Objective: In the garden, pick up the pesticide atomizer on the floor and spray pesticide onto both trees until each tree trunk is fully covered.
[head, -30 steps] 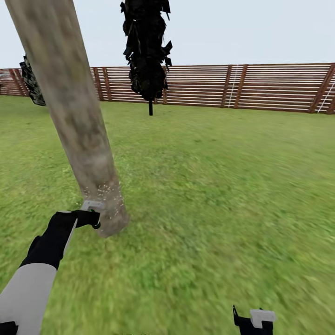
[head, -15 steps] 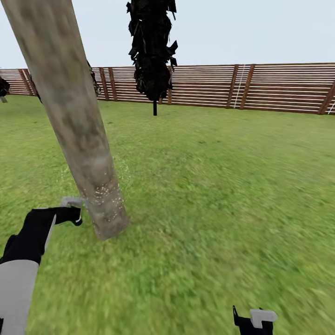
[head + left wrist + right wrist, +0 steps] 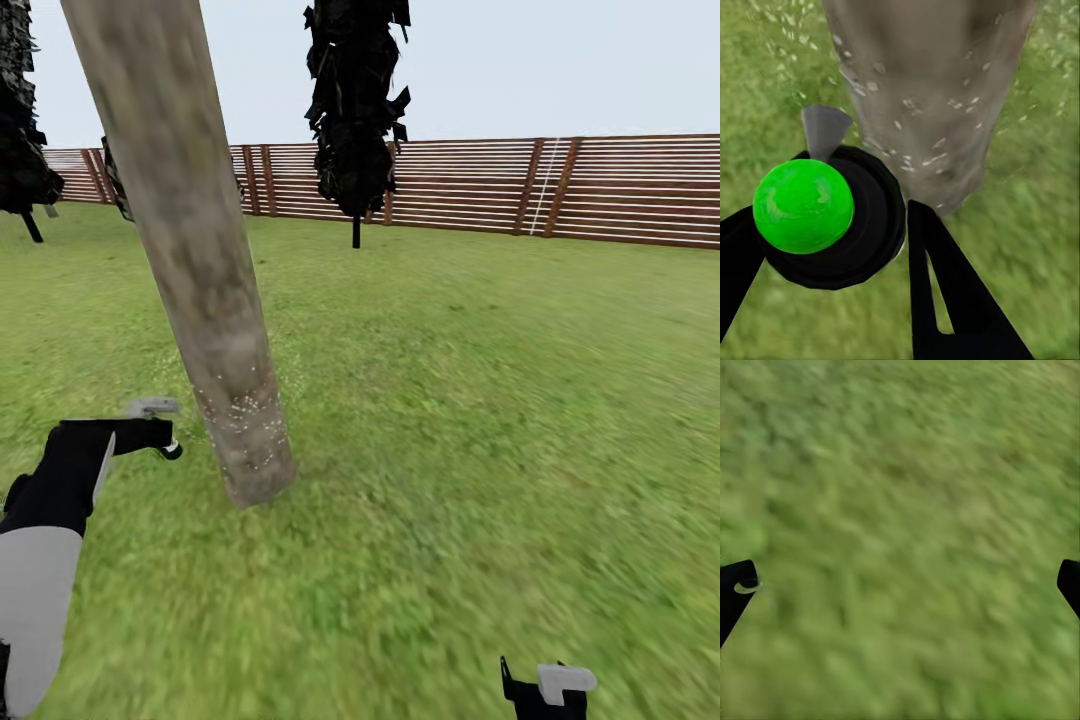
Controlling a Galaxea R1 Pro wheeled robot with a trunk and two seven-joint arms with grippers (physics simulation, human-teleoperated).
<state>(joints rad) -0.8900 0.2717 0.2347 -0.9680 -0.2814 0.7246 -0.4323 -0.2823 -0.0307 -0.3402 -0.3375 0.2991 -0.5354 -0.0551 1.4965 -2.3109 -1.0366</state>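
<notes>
One tree's thick, pale grey-brown trunk (image 3: 200, 280) leans across the left of the head view, its base dotted with white specks. My left gripper (image 3: 160, 437) hangs just left of that base, shut on the pesticide atomizer (image 3: 150, 407), whose dark end shows below the fingers. In the left wrist view the atomizer (image 3: 832, 225) is a dark round body with a bright green ball, held between black fingers (image 3: 945, 292). Its grey nozzle points at the speckled trunk (image 3: 930, 90). My right gripper (image 3: 545, 688) is low at the front right, open over bare grass (image 3: 900, 510).
Green lawn stretches to a brown slatted fence (image 3: 600, 190) at the back. A thin-trunked dark-leaved tree (image 3: 355, 100) stands before the fence, another (image 3: 20, 120) at the far left. Open grass lies to the trunk's right.
The view has swung left, so trunk and fence sit further right. My left gripper with the atomizer has drawn away from the trunk's base to the left and risen slightly.
</notes>
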